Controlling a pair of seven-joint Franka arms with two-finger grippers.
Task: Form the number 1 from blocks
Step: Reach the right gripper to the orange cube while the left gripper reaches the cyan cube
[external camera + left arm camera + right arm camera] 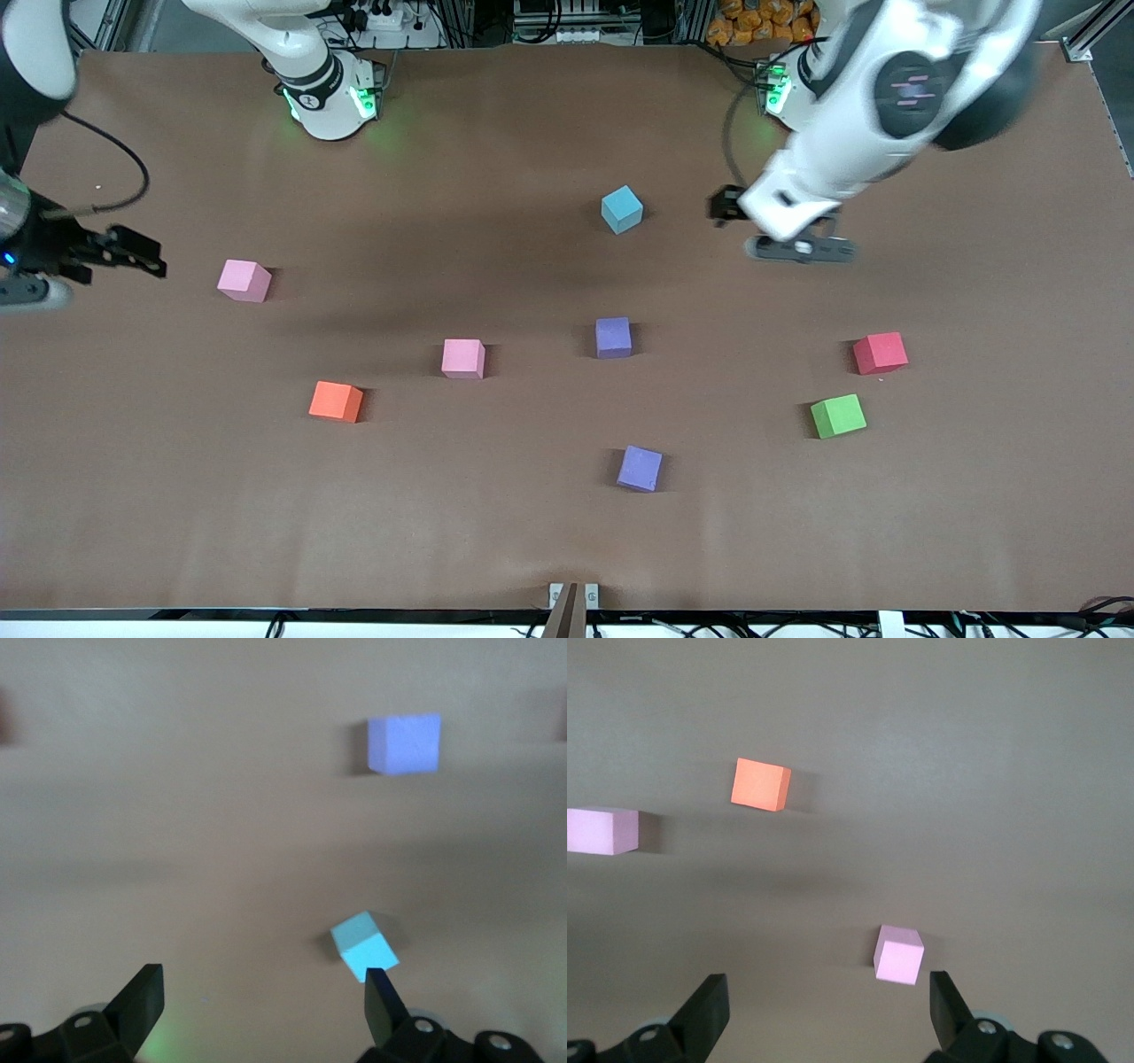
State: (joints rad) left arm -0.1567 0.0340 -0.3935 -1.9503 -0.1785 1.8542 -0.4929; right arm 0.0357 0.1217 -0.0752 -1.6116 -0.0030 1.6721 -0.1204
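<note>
The right tool (pixel 133 252) hangs spread and empty over the counter's (pixel 496 540) right-arm end, beside one pink block (pixel 244 281); toward the middle sit the orange block (pixel 336 401), a second pink block (pixel 463 359), a purple block (pixel 613 338), another purple block (pixel 640 468) nearer the front edge, and the blue block (pixel 622 210) nearest the bases, all well apart with bare room between. The left tool (pixel 802 249), spread and empty, hovers beside the blue block, its arm bent down from its base. The green cube (pixel 838 416) and red cube (pixel 881 353) lie toward the left arm's end.
</note>
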